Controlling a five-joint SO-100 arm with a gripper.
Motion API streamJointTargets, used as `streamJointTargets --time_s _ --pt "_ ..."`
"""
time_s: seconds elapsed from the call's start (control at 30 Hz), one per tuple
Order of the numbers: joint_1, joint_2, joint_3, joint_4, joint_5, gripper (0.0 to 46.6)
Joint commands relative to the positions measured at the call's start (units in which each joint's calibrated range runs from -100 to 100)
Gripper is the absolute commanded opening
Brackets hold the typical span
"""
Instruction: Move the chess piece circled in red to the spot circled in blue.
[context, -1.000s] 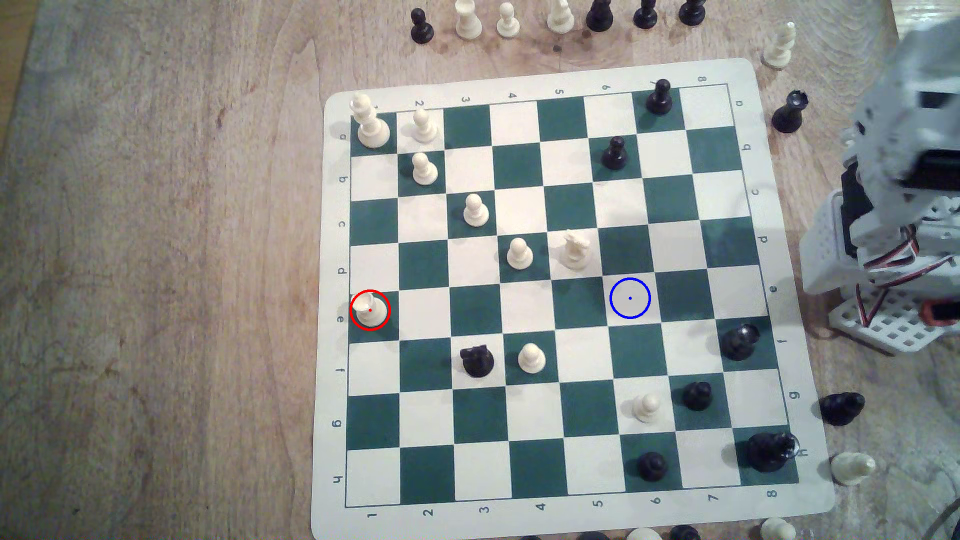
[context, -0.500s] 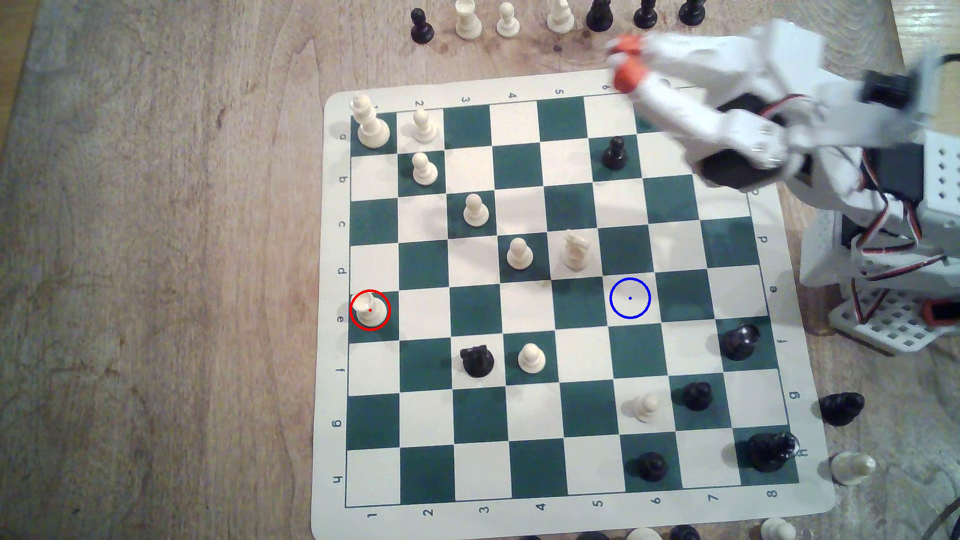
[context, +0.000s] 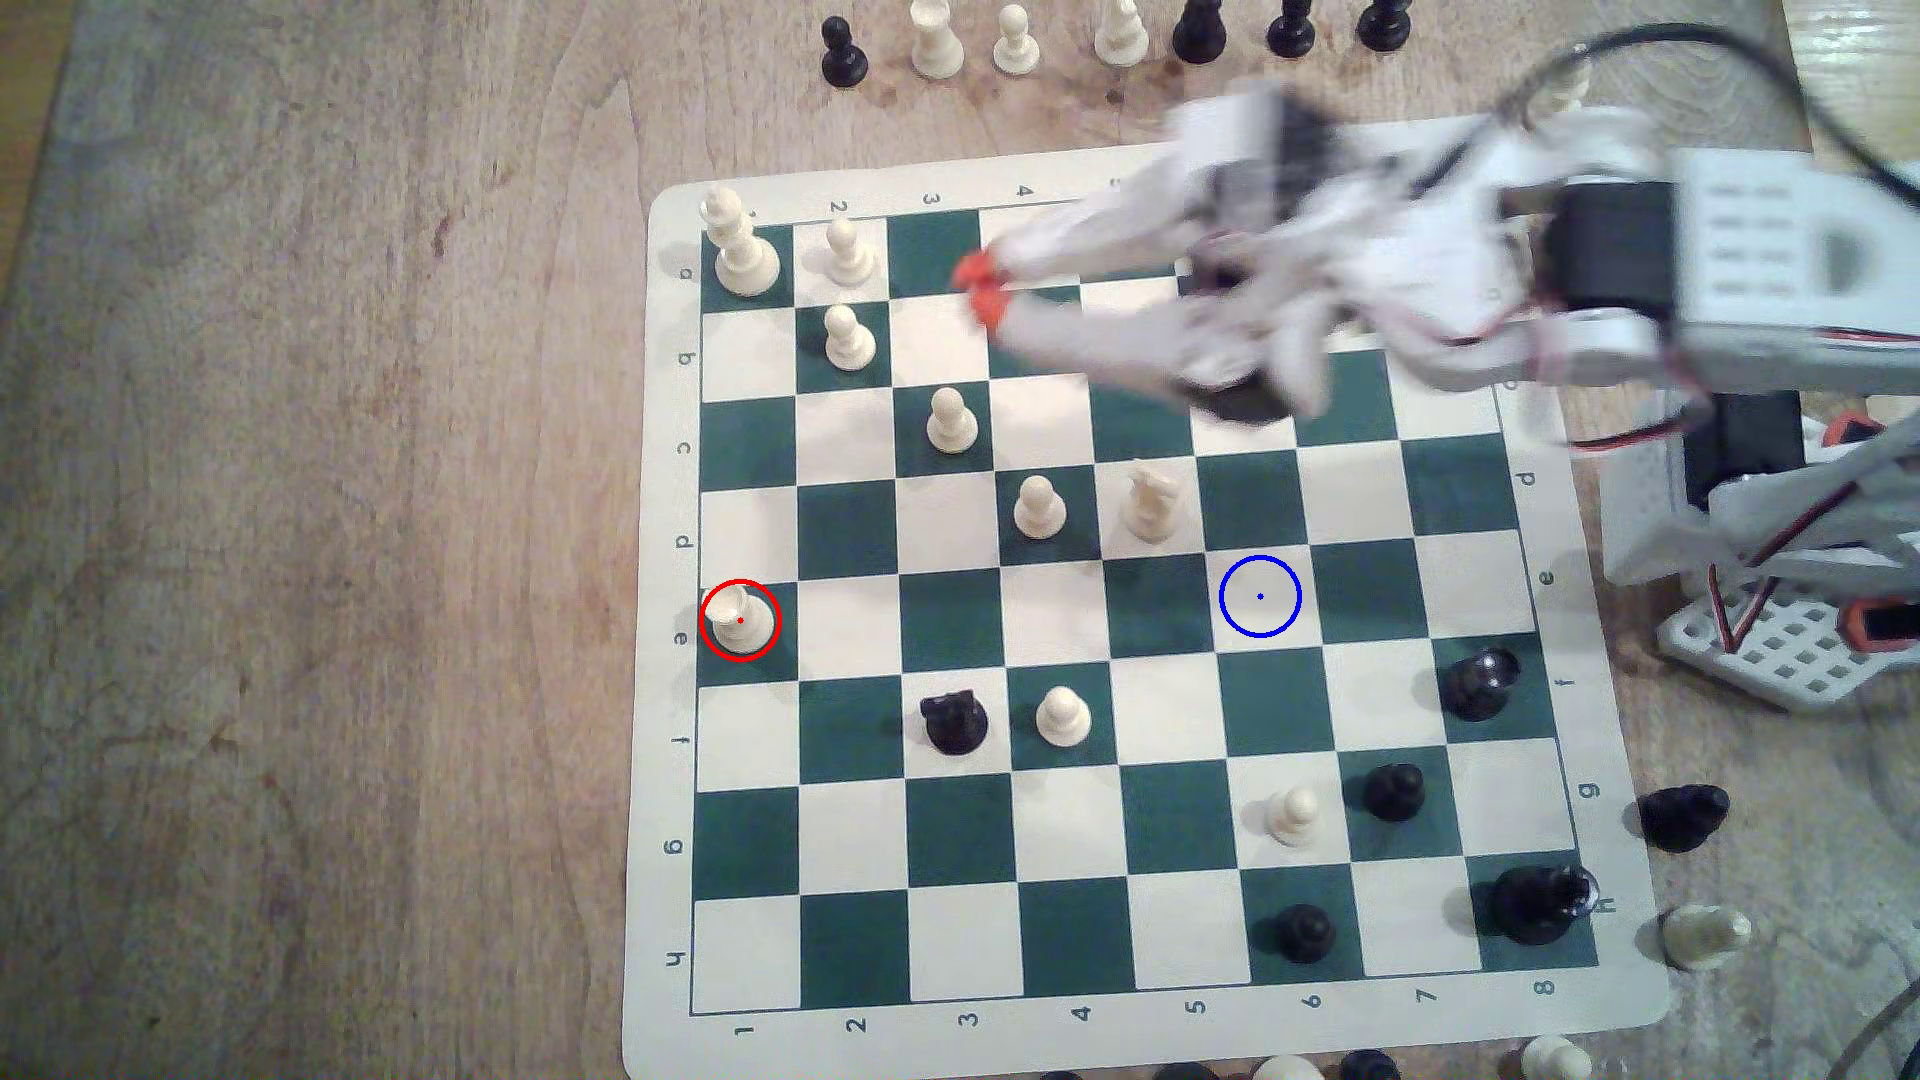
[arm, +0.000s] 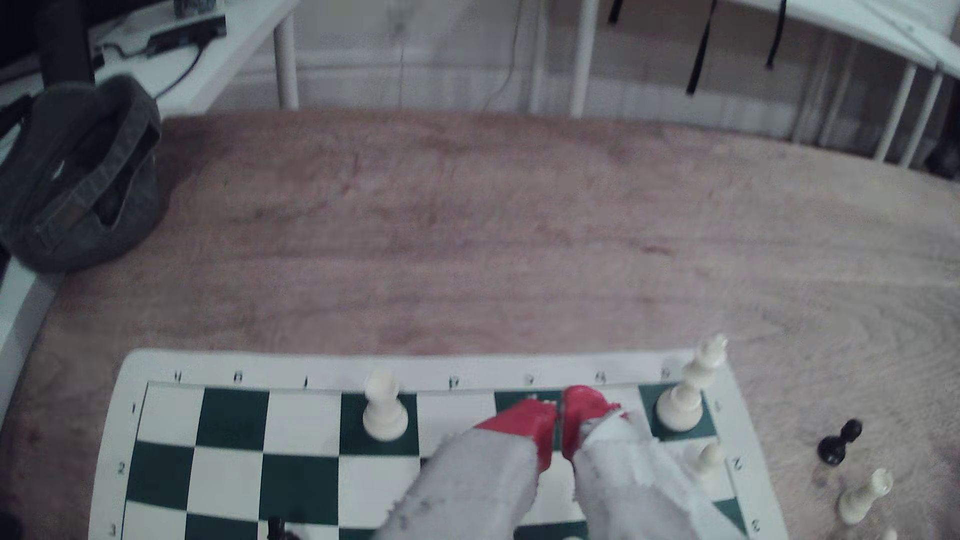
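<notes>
Starting at the exterior view's left, we see bare worn wooden surface (context: 312, 519), then the green-and-cream roll-up chess board (context: 665, 727). On its leftmost file, in a dark green square ringed in red, stands the stout cream-white plastic piece with a wide round base and cup-like top (context: 740, 620), upright and untouched. A tall cream king (context: 740, 244) stands in the corner square above it in that view, with ball-headed cream pawns (context: 849, 338) stepping diagonally toward the board's middle. Further right, the white arm's orange-tipped claw (context: 980, 288) hovers blurred over the board's upper rows, well apart from the red-ringed piece; in the wrist view its red tips (arm: 558, 423) sit almost together with just a thin slit between them, holding nothing. Below it, a cream horse-headed knight (context: 1151, 504) stands near the cream square marked by a thin blue ring (context: 1259, 596), which is unoccupied. At the exterior view's right we see the arm's white base (context: 1787, 644).
</notes>
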Motion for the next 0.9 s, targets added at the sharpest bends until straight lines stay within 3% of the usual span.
streamJointTargets --time_s 0.0,0.1,0.23,0.33,0.57,0.87 --pt "-1.4 13.7 -19.6 5.2 -4.6 0.3" --pt "-2.4 21.8 -28.3 10.9 -6.2 0.4" --pt "-2.2 34.6 -45.8 22.3 -11.5 2.2" --pt "-2.2 40.7 -52.7 25.0 -13.0 4.5" --pt "-3.1 51.4 -62.7 26.3 -12.6 12.0" --pt "-5.0 67.4 -84.5 33.4 -12.3 14.1"
